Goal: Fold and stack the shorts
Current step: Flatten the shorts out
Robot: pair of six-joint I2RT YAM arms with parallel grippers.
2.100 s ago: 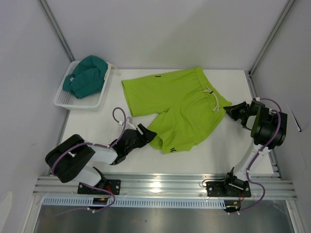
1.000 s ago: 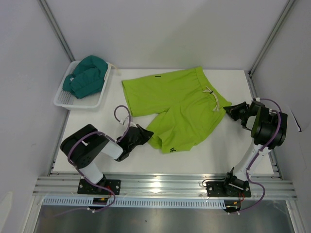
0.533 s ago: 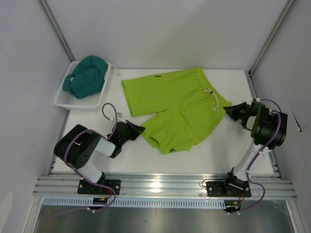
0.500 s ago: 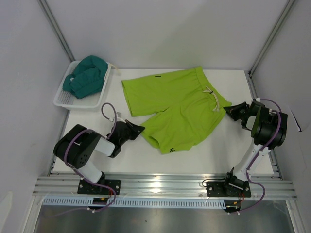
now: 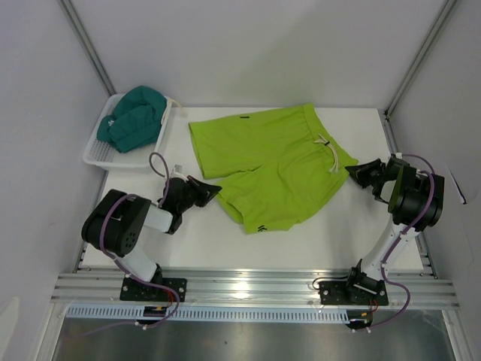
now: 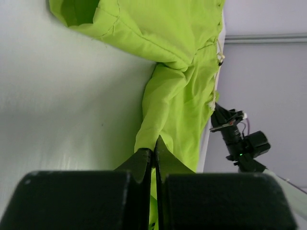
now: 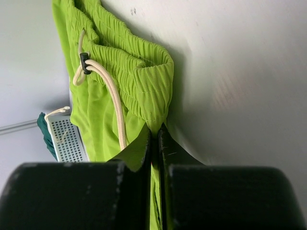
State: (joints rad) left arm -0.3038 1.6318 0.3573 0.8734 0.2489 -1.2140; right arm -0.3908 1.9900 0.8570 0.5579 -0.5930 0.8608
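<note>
Two grips: left gripper pinches the green shorts at the near leg hem, right gripper pinches the waistband corner | we should pull the near leg straight on the table, then open the left gripper | shorts lie mid table, waistband right, legs left, long axis across | teal shorts sit in the basket, far left

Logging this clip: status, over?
Left gripper shut on lime green shorts leg hem. Right gripper shut on waistband corner. Teal shorts bundled in basket. Nothing blocking.
</note>
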